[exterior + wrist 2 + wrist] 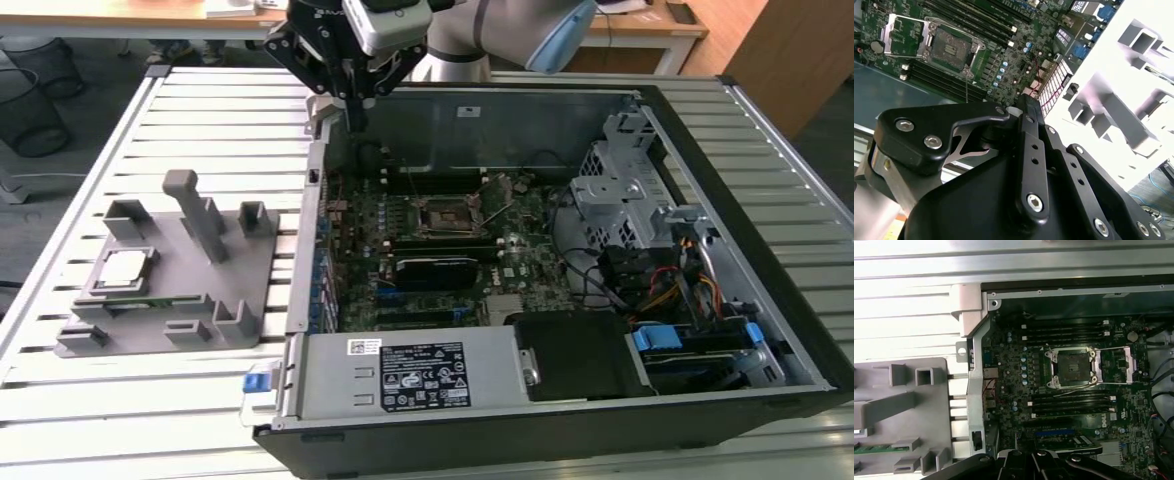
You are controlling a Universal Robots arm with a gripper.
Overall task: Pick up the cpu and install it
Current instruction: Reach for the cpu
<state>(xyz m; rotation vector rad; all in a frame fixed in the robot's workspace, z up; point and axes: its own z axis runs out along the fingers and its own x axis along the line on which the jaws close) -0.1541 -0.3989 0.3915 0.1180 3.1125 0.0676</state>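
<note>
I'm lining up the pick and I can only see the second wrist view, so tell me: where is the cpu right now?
Observer: The cpu lies flat on the grey fixture, outside the computer case, on the exterior view's left.
Operator: And where is the gripper?
Observer: In the exterior view the gripper hangs above the case's far corner on that same side, well apart from the cpu.
Operator: Anything tall near the chip?
Observer: An upright grey post stands on the fixture, beyond the cpu and towards the case.
</note>
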